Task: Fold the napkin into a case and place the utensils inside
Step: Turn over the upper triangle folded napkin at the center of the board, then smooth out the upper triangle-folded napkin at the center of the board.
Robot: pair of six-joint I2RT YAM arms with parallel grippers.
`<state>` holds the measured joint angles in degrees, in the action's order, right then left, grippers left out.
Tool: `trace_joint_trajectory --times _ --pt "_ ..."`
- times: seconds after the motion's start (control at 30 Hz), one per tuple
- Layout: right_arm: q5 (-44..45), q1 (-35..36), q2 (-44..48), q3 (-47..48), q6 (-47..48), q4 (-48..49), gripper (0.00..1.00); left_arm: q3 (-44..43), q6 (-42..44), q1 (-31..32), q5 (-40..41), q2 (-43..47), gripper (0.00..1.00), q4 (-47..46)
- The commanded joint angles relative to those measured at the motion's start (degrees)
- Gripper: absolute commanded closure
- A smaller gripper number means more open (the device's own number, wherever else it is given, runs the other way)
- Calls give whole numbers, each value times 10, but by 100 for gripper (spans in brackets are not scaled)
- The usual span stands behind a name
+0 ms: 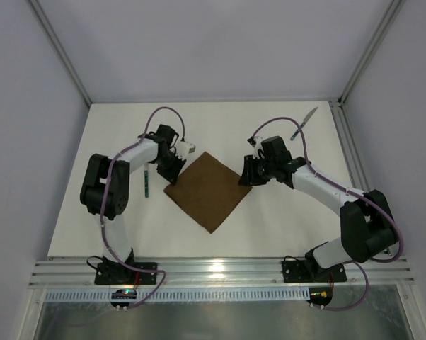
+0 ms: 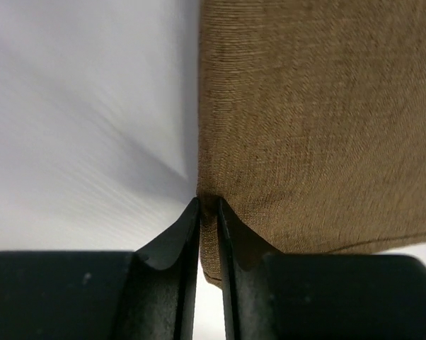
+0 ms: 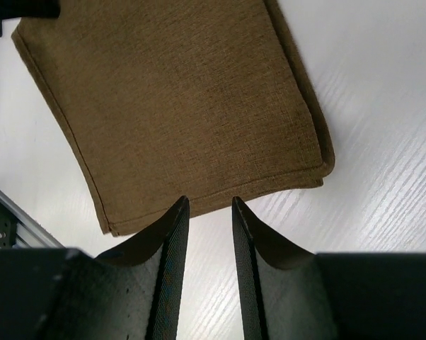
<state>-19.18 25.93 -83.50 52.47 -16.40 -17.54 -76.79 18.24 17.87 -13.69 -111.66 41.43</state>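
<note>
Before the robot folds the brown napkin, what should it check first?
1. Left pincer pinching the napkin edge: ok, cloth sits between its fingers.
2. Right pincer gripping too: not ok, its jaws stand open at the cloth's edge.
3. Napkin spread flat: ok.
4. Fork off the cloth: ok, it lies beside the left arm.
5. Knife off the cloth: ok, it lies far back on the right.

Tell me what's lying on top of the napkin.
Nothing rests on the napkin: its visible face is bare. The fork and knife lie apart from it. The left gripper pinches its edge; the right gripper stands open at the opposite corner. Their bodies partly cover those corners.
</note>
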Motion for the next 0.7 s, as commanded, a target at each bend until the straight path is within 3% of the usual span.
trace_joint_trajectory --times 0.0,0.3,0.5,0.6,0.67 --pt "-4 4 13 -1 -9 15 65 66 0 2 -39 49 82 67" --pt "21 68 7 -10 -29 13 65 161 59 61 -49 193 64 137" --pt "31 68 -8 -38 -58 27 65 197 70 66 6 304 53 138" --pt "-3 68 -13 -53 -66 50 65 209 115 81 45 348 50 120" --pt "-22 68 -10 -56 -68 66 64 226 193 121 44 376 49 91"
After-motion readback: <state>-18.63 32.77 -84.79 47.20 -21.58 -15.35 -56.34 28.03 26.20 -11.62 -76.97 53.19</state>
